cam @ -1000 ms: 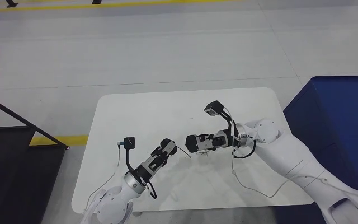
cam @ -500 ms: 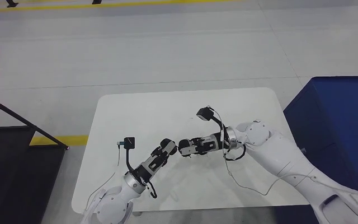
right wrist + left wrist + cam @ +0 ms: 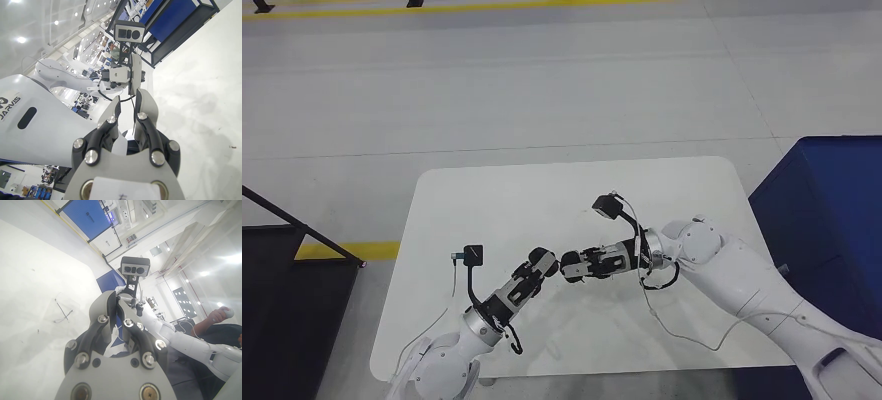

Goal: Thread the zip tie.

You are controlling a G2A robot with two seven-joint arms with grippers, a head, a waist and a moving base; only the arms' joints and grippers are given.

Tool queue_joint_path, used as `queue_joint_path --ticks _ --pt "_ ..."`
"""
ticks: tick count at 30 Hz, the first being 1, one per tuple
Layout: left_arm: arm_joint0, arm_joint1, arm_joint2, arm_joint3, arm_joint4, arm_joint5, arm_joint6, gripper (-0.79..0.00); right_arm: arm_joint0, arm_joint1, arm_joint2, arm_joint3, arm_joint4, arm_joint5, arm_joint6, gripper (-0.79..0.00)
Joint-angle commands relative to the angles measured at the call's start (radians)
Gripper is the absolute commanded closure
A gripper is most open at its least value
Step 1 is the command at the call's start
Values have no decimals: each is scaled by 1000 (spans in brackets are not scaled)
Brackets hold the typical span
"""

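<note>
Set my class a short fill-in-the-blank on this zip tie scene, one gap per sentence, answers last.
1. The zip tie is ___ in colour.
2. The right gripper is ___, with the zip tie between its fingers.
3. The left gripper faces it above a white ___.
4. The cabinet to one side is ___.
Answers: black; closing; table; blue.

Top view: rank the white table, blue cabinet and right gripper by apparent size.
Largest to smallest:
1. white table
2. blue cabinet, cropped by the frame edge
3. right gripper, clearly smallest
</note>
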Motion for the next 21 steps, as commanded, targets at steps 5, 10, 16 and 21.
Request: queue_joint_path --ticks 5,10,16,21 --pt "0 0 0 0 0 0 0 0 1 6 -6 -4 -6 -14 -14 -22" --pt "0 0 0 0 0 0 0 0 1 13 -8 -7 -4 -22 -22 -37" --pt "0 0 0 0 0 0 0 0 5 17 -17 -12 -4 -22 -22 0" --pt "0 0 0 0 0 0 0 0 11 18 -22 -9 9 -23 -23 0"
